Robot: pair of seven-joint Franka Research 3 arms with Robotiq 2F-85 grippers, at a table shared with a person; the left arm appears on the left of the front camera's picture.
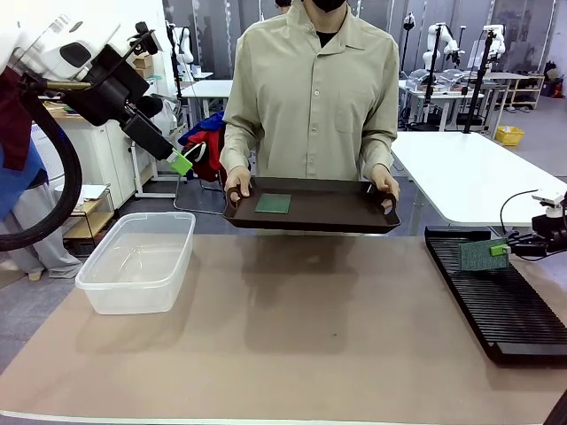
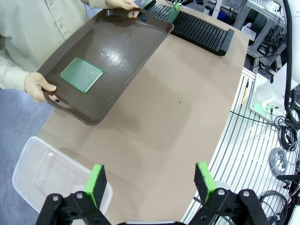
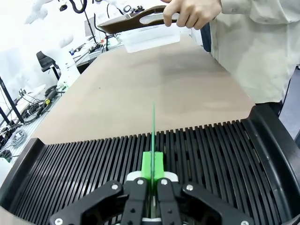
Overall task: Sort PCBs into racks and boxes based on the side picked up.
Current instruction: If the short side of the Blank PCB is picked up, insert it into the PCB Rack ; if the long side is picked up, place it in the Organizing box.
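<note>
Fingers (image 2: 97, 185) are spread wide apart above the table (image 2: 159, 122). Well ahead of them, a person's hands (image 2: 35, 86) hold a brown tray (image 2: 126, 51) with one green circuit board (image 2: 81, 75) lying flat on it. A clear tub (image 2: 47, 161) sits just beside one finger, and a black rack (image 2: 201, 30) is way out ahead.

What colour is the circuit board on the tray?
The board is green with a fine grid of dots, seen best in the left wrist view.

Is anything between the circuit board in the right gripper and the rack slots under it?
Nothing visible. The right gripper holds the board on edge over the rack, and the slots beneath it look empty.
</note>
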